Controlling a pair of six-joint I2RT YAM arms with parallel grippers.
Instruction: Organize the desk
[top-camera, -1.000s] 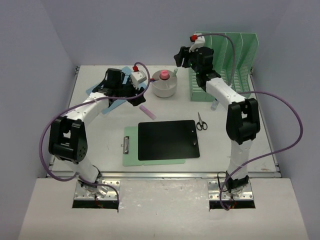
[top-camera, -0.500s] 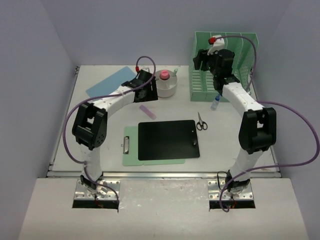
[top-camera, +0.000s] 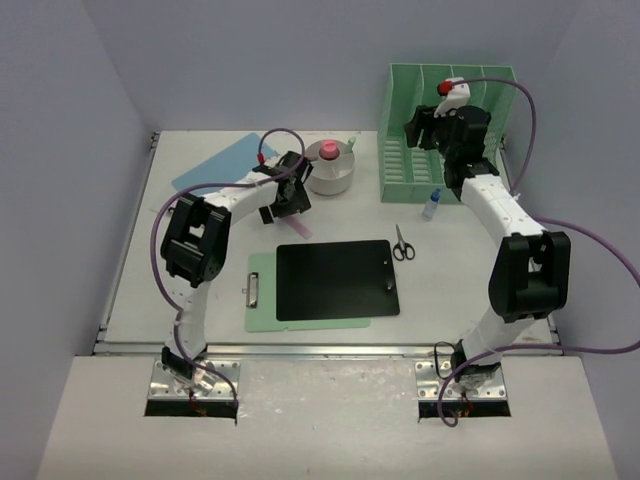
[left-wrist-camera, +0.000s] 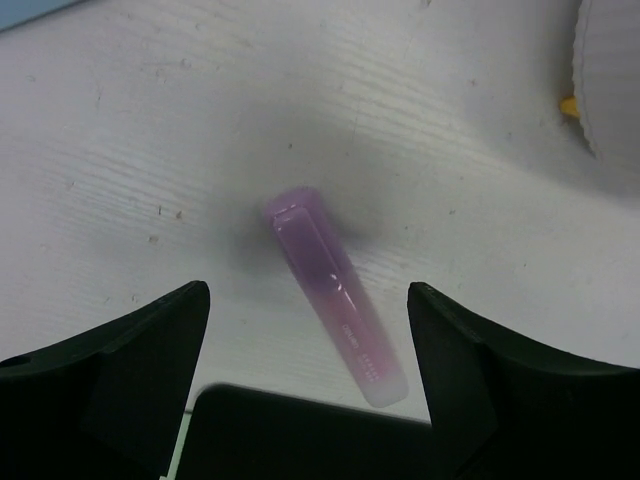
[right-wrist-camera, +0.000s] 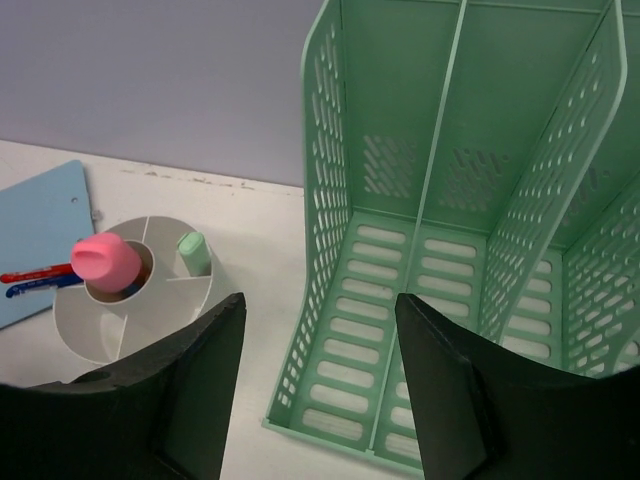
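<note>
Over the desk (top-camera: 440, 285), left gripper (left-wrist-camera: 307, 295) jaws gape, seemingly above a purple tube (left-wrist-camera: 335, 300); right gripper (right-wrist-camera: 320, 305) jaws likewise.

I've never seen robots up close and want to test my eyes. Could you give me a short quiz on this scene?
1. True or false: the left gripper is shut on the pink tube.
2. What lies just right of the black clipboard? A scissors, B stapler, C mug.
3. Fill in: the right gripper faces the mint-green ____.
Key: 1 false, its jaws stand open over the tube, which lies on the desk. 2 A. 3 file rack.
</note>
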